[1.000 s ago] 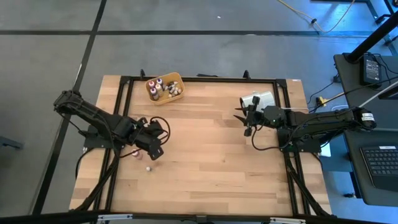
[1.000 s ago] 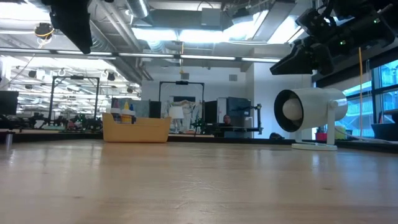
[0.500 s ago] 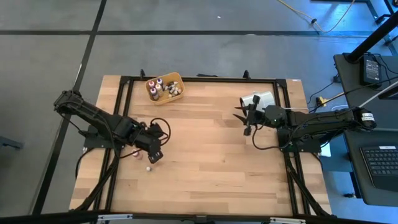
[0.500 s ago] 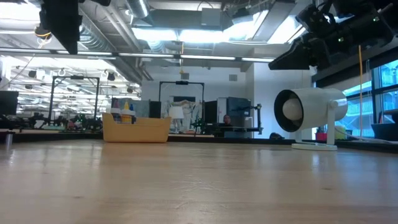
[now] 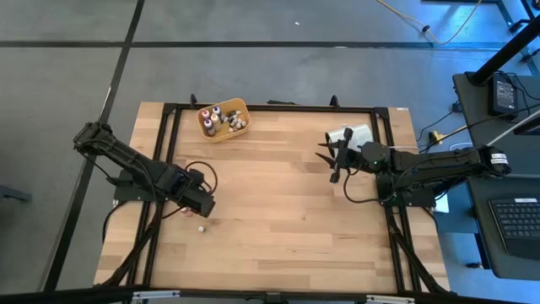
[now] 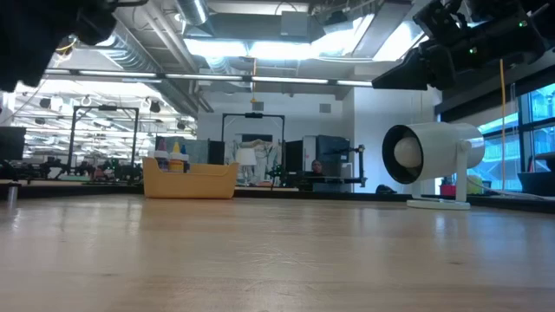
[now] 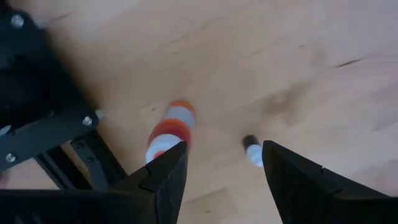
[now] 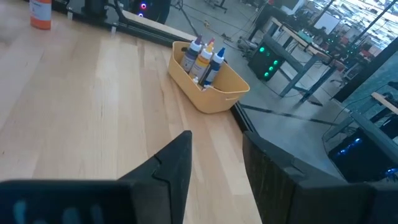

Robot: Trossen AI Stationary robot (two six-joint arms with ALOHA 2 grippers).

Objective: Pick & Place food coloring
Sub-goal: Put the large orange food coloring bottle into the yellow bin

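Two small food coloring bottles are near the table's left edge: a red one standing upright and a dark one with a white cap. My left gripper hovers open over them; the red bottle shows just past one fingertip and the dark one past the other. Several more bottles stand in the yellow-orange tray at the far edge. My right gripper waits open on the right side, beside the white cylinder.
The black frame rail runs close beside the two bottles, along the table's left edge. The white cylinder lies on its stand at the far right. An orange bottle stands far off. Bare wood fills the middle of the table.
My left gripper has drawn back toward the table's left and near edges, ending over the two bottles. The bottles themselves have stayed where they were.
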